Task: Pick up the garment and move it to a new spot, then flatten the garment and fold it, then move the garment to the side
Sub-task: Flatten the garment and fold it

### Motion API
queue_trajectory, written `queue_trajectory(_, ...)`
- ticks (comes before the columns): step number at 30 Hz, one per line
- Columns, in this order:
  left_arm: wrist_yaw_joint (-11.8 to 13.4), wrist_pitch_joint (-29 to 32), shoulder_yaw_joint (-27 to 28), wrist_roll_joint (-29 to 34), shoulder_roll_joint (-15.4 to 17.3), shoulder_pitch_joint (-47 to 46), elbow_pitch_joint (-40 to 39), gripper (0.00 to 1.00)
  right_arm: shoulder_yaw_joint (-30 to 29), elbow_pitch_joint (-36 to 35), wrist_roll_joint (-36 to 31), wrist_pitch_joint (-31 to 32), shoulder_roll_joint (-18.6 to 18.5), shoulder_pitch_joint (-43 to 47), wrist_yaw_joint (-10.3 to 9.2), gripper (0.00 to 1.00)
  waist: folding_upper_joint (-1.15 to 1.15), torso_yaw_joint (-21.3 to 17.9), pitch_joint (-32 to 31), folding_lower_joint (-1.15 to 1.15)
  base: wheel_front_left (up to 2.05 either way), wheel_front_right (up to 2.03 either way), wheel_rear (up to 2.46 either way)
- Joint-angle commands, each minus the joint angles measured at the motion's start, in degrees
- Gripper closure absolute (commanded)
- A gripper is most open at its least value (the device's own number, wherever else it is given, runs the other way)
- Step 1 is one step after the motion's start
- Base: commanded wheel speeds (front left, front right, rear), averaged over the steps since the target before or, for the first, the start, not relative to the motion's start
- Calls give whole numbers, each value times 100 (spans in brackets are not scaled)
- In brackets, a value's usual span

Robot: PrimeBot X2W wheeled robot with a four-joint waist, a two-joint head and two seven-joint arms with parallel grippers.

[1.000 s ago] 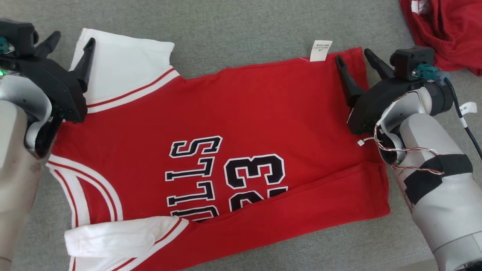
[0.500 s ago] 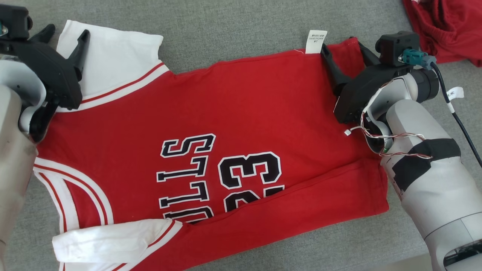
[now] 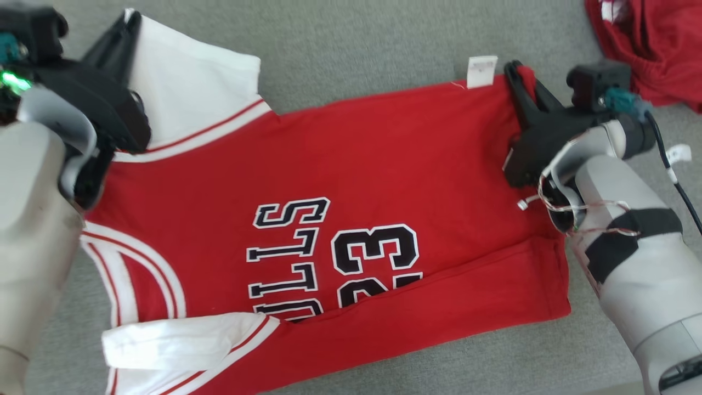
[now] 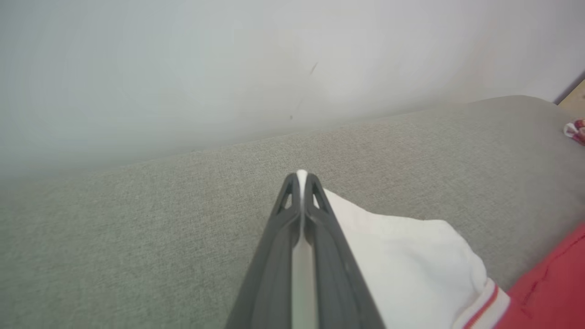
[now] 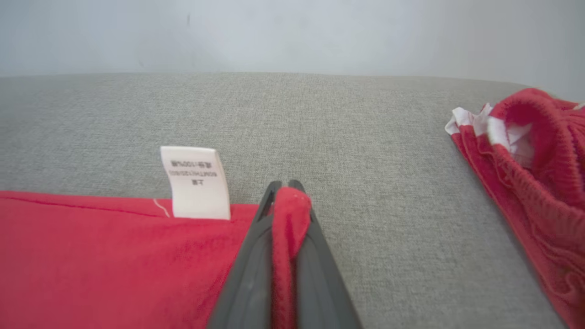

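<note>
The garment (image 3: pixel 351 181) is a red jersey with white sleeves and black "23" lettering, spread flat on the grey cushion with its near long side folded over. My left gripper (image 3: pixel 129 24) is shut on the far white sleeve (image 4: pixel 402 256); in the left wrist view white cloth shows between the closed fingers (image 4: pixel 315 237). My right gripper (image 3: pixel 518 74) is shut on the far hem corner (image 5: pixel 290 214) beside the white care label (image 5: pixel 196 183); red fabric bunches between its fingers (image 5: pixel 251 265).
Another red garment (image 3: pixel 652 44) lies bunched at the far right, close to my right wrist; it also appears as a red heap (image 5: pixel 534 183) in the right wrist view. Grey cushion (image 3: pixel 356 49) stretches behind the jersey up to a pale wall (image 4: pixel 228 68).
Both grippers have gone from open to shut, each pinching the jersey's far edge. The head camera has shifted a little.
</note>
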Motion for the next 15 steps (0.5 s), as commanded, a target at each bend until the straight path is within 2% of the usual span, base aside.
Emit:
queue_trajectory(1, 9, -113, -45, -63, 52, 167, -103, 100, 17, 45, 50, -93, -73, 138, -16, 100, 0, 195, -263, 0, 0, 0, 0)
queue_trajectory(10, 15, -565, -79, -524, 250, 1037, -1270, 100, 213, -87, 259, -434, -375, 631, -16, 100, 0, 553, -777, 0, 0, 0, 0)
queue_trajectory(15, 236, -687, 123, -674, 363, 1801, -2088, 100, 233, -285, 327, -534, -529, 974, -16, 100, 0, 646, -937, 0, 0, 0, 0)
